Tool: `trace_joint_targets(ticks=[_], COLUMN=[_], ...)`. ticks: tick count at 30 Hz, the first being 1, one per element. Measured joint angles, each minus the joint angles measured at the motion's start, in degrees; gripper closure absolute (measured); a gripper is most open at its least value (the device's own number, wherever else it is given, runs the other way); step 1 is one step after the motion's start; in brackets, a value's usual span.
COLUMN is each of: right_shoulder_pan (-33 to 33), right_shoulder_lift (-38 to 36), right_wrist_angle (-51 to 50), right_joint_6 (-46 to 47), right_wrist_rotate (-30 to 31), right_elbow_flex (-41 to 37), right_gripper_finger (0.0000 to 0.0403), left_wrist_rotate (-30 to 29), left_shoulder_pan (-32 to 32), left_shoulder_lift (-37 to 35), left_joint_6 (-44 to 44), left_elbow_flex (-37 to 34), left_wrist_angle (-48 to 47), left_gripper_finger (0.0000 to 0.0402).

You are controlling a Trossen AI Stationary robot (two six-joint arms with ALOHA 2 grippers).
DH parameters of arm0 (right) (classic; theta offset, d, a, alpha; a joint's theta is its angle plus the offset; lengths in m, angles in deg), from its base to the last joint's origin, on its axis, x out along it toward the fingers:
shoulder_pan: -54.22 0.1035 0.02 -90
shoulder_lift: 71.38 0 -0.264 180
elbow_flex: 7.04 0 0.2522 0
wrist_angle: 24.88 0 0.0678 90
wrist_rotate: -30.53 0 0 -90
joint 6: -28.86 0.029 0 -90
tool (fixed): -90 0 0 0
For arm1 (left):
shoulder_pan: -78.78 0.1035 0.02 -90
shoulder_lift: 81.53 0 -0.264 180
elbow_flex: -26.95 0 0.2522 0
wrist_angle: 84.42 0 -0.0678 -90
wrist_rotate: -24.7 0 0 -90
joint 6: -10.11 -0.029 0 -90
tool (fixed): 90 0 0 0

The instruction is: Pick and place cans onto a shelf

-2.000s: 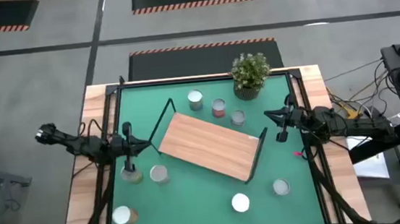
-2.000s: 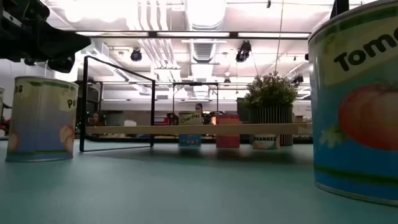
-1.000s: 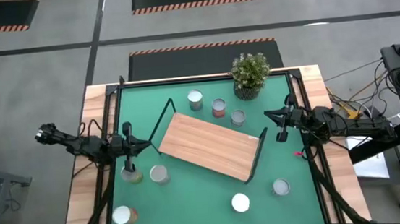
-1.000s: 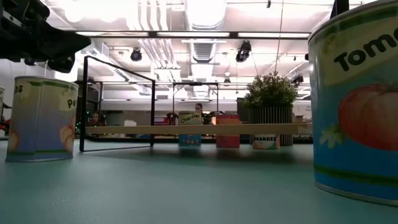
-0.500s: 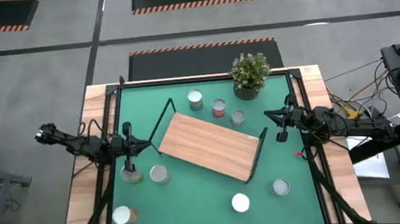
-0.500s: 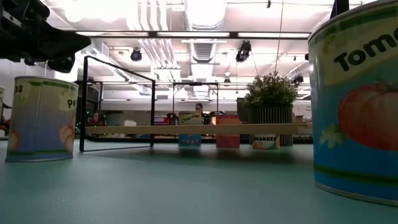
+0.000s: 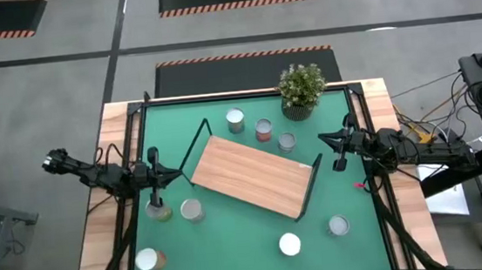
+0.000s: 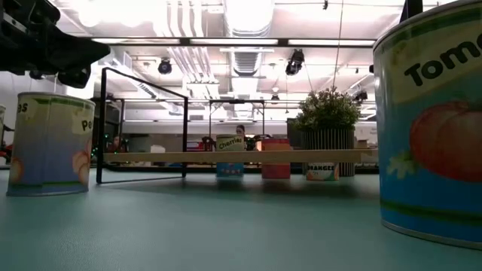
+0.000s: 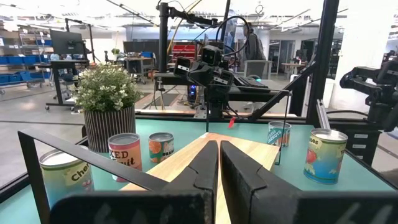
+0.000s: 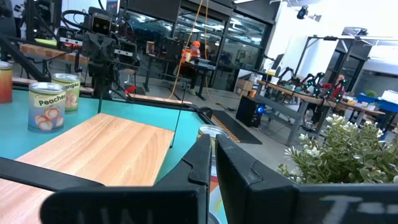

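Left hand (image 7: 156, 197) above "Peaches" can (image 7: 159, 211)

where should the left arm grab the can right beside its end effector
Grip the can across its round side wall, coming straight down from above. It stands upright, so its curved sides suit the left end effector; a second can stands close, so set the fingers clear of it.

A light-wood shelf (image 7: 252, 177) with black wire loops lies on the green mat (image 7: 233, 249), near a reddish-topped can (image 7: 264, 130), silvery-topped cans (image 7: 235, 120) and a green potted plant (image 7: 301, 89).
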Motion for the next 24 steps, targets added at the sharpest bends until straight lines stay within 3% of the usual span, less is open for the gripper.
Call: trace_joint_targets(ticks=[8,11,15,19,24], right_shoulder_pan=[0.00,0.00,0.02,0.02,0.02], right_shoulder_lift=[-0.01,0.01,0.01,0.01,0.01], right_wrist_angle=[0.01,0.01,0.10,3.89,13.73], right_joint_6=[0.00,0.81,11.87,22.67,25.91], right_wrist_rotate=[-0.01,-0.02,-0.37,-0.31,-0.07], right_elbow_flex=[0.00,0.00,0.00,0.00,0.00], right_gripper_finger=[0.0390,0.0390,0.0390,0.0390,0.0390], left_wrist_rotate=[-0.01,0.00,-0.04,-0.02,-0.02], left_shoulder_pan=[0.00,0.01,0.01,0.01,0.01], left_shoulder_lift=[0.00,0.00,0.00,0.00,0.00], left_joint_6=[0.01,3.12,14.37,15.10,15.08], left_elbow_flex=[0.00,0.00,0.00,0.00,0.00], left_wrist_angle=[0.72,5.57,15.33,26.24,33.25], left_gripper_finger=[0.0402,0.0402,0.0402,0.0402,0.0402])
